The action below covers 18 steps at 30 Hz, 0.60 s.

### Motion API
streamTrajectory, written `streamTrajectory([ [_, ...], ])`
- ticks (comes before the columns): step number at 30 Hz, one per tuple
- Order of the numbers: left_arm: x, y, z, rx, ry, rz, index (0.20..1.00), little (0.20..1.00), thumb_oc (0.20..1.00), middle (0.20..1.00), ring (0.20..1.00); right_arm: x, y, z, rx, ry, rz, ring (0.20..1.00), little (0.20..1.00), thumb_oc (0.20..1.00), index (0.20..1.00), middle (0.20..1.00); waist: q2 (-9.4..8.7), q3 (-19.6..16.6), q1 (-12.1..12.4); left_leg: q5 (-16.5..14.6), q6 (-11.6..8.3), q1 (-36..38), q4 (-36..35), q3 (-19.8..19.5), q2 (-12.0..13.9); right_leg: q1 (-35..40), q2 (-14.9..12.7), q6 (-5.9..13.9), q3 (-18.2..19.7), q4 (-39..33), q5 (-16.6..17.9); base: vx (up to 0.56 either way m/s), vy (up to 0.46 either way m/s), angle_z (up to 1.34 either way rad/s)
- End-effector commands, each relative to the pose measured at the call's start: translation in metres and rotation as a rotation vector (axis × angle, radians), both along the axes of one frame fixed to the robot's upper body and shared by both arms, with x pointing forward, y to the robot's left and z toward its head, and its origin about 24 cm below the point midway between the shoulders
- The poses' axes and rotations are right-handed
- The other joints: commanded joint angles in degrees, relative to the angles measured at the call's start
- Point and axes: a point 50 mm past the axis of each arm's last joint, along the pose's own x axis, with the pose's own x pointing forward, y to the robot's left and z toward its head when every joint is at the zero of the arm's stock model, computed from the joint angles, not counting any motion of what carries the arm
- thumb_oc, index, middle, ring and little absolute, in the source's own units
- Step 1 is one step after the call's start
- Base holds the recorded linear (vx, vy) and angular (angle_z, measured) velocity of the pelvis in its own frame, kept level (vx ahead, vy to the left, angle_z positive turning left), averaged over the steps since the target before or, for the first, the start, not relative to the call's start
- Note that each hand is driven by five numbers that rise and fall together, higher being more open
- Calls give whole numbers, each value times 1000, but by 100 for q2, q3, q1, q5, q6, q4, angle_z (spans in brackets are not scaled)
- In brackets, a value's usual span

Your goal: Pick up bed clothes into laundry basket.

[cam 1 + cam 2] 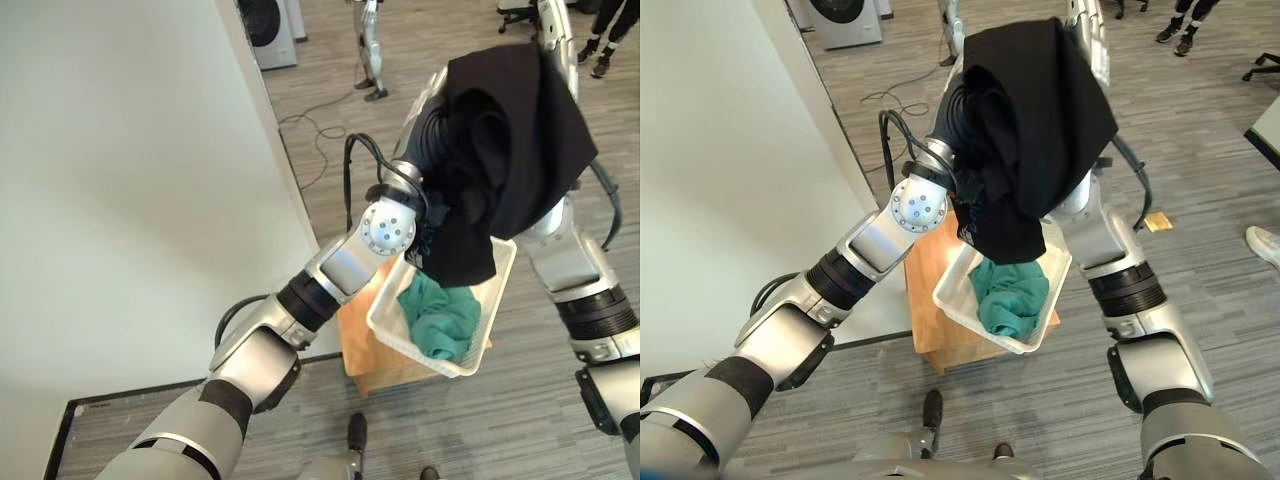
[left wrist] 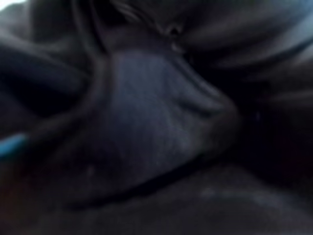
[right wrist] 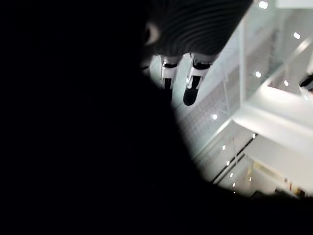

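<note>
A black garment hangs draped over both raised arms, its lower end dangling just above a white laundry basket. A green garment lies inside the basket. My left hand is buried in the black cloth, which folds right up against it in the left wrist view. My right hand is held high behind the cloth, and the black garment covers most of what lies past it. The basket sits tilted on a wooden stand.
A white wall panel stands close on the left. A washing machine is at the far back. Another robot's legs and a person's shoes are farther off on the grey floor, with a further shoe at the right.
</note>
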Motion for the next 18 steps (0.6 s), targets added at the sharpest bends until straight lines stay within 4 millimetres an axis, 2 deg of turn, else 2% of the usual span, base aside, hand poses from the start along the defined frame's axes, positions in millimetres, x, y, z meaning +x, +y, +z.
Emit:
streamTrajectory([
  [1, 3, -48, -41, 237, 102, -14, 200, 200, 200, 200, 200, -46, 53, 63, 77, -325, 386, 1000, 1000, 1000, 1000, 1000, -86, -85, 248, -1167, -219, 836, 29, 37, 357, -362, -158, 148, -230, 75, 150, -10, -1, 6],
  [3, 7, -49, -57, 286, 147, 16, 200, 200, 200, 200, 200, -48, 62, 54, 74, -285, 445, 1000, 1000, 1000, 1000, 1000, -100, -58, 251, -1160, -223, 836, 29, 36, 357, -354, -163, 138, -255, 75, 160, -11, -2, 6],
  [5, 9, -48, -64, 298, 165, 44, 200, 200, 200, 200, 200, -47, 67, 42, 49, -236, 460, 1000, 1000, 1000, 1000, 1000, -113, -53, 248, -1152, -222, 838, 29, 33, 360, -352, -165, 136, -276, 75, 170, -15, -14, 7],
  [6, 7, -49, -64, 290, 164, 44, 200, 200, 200, 200, 200, -42, 69, 30, 33, -174, 462, 1000, 1000, 1000, 1000, 1000, -123, -35, 251, -1145, -223, 835, 29, 36, 361, -358, -164, 133, -287, 75, 180, -13, -16, 6],
  [10, 3, -53, -58, 271, 137, 23, 200, 200, 200, 200, 200, -31, 66, 14, 34, -86, 432, 1000, 1000, 1000, 1000, 1000, -124, -19, 242, -1141, -221, 836, 29, 26, 361, -350, -162, 124, -308, 75, 178, 0, 0, 0],
  [14, -6, -56, -49, 210, 118, -31, 200, 200, 200, 200, 200, -16, 62, -23, 64, 96, 410, 1000, 1000, 1000, 1000, 1000, -110, 18, 210, -1143, -212, 843, 29, 34, 370, -338, -170, 123, -318, 75, 182, 0, 0, 0],
  [15, -12, -58, -45, 182, 107, -68, 200, 200, 200, 200, 200, -12, 59, -39, 69, 172, 396, 1000, 1000, 1000, 1000, 1000, -107, 37, 183, -1149, -204, 856, 29, 54, 371, -338, -169, 122, -295, 75, 190, 0, 0, 0],
  [16, -12, -57, -45, 182, 108, -68, 200, 200, 200, 200, 200, -12, 59, -39, 69, 173, 397, 1000, 1000, 1000, 1000, 1000, -106, 33, 185, -1150, -204, 858, 29, 57, 372, -336, -169, 122, -293, 75, 190, 0, 0, 0],
  [18, -19, -61, -44, 161, 116, -135, 200, 200, 200, 200, 200, -9, 51, -54, 78, 246, 383, 1000, 1000, 1000, 1000, 1000, -96, 58, 119, -1161, -194, 879, 29, 103, 375, -354, -165, 128, -244, 75, 205, -7, 6, -4],
])
